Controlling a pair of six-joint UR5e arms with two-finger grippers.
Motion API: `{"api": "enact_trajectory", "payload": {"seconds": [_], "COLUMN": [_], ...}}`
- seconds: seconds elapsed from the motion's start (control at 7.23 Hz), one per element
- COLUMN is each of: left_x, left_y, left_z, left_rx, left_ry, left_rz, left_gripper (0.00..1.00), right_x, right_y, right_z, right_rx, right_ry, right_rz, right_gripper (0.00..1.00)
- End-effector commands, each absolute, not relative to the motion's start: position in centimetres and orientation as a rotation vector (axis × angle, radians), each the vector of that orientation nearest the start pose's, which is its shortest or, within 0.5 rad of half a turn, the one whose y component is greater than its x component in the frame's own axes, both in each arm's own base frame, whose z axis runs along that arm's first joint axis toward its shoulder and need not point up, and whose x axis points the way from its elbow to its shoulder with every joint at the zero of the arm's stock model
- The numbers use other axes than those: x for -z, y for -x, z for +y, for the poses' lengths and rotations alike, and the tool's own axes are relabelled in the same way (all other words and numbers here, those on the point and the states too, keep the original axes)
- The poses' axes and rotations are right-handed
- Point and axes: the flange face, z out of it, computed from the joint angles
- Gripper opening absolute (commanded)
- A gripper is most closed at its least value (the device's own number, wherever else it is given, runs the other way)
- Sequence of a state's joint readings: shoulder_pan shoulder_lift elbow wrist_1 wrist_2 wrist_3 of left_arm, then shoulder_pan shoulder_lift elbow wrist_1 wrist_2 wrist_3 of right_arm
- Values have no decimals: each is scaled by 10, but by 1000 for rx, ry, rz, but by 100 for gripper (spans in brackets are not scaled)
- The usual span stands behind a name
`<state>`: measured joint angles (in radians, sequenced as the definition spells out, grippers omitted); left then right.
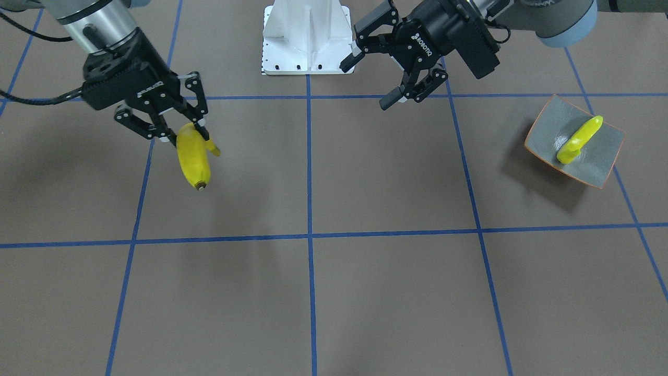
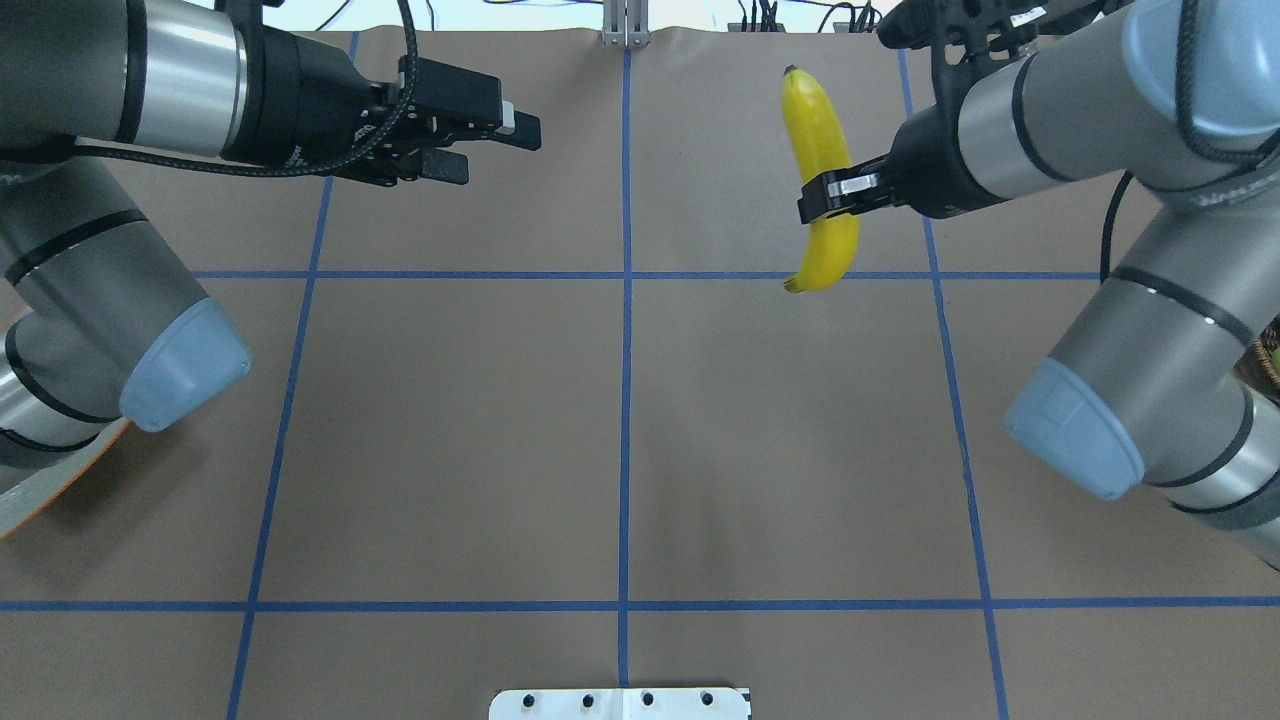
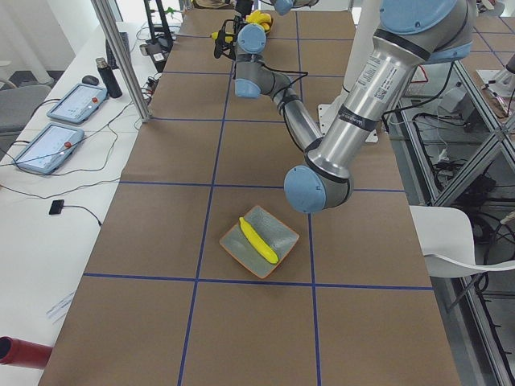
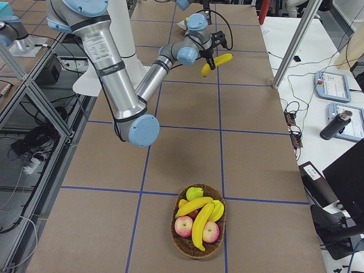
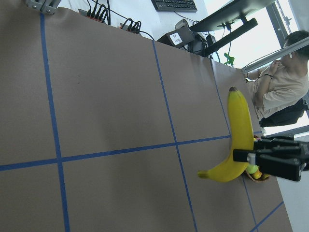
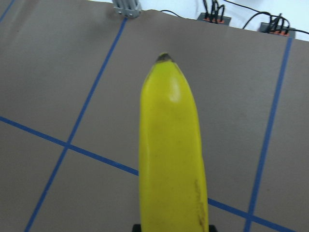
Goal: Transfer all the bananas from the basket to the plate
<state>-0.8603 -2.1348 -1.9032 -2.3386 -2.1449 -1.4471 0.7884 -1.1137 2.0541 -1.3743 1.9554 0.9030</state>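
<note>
My right gripper (image 1: 189,131) is shut on a yellow banana (image 1: 194,159) and holds it in the air above the table; it also shows in the overhead view, gripper (image 2: 832,190) and banana (image 2: 822,150). My left gripper (image 1: 367,82) hangs open and holds nothing, apart from the banana and pointing toward it (image 2: 495,148). The grey plate (image 1: 600,159) with an orange rim lies on the table on my left side, with one banana (image 1: 580,138) in it. The wicker basket (image 4: 177,243) at the table's far right end holds more bananas (image 4: 200,219).
The basket also holds red apples (image 4: 183,226) and a green fruit (image 4: 194,193). The white robot base (image 1: 307,36) stands at the table's edge. Blue tape lines cross the brown table. A person (image 5: 285,82) sits beyond the table's right end.
</note>
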Motion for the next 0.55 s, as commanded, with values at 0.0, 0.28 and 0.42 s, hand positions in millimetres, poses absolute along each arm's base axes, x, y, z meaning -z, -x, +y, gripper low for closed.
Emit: {"api": "enact_trajectory", "payload": {"seconds": [0.0,0.28,0.42], "left_x": [-106,-110,-107], "left_y": [-307,-325,-327], "left_z": [-472,-470,-467], "left_rx": [164,191,224], "left_ry": [-355,-360,-315], "left_rz": [1666,1680,1705], "left_gripper": [100,100,100], "right_x": [-144,-115,-106], "right_y": [369,396,403], "right_z": [-410,-386,-378], "right_rx": [61,36,38], "right_ry": [-552,-585,-602], "right_rz": [-1138,-1179,-1199], "right_gripper": [0,0,0]}}
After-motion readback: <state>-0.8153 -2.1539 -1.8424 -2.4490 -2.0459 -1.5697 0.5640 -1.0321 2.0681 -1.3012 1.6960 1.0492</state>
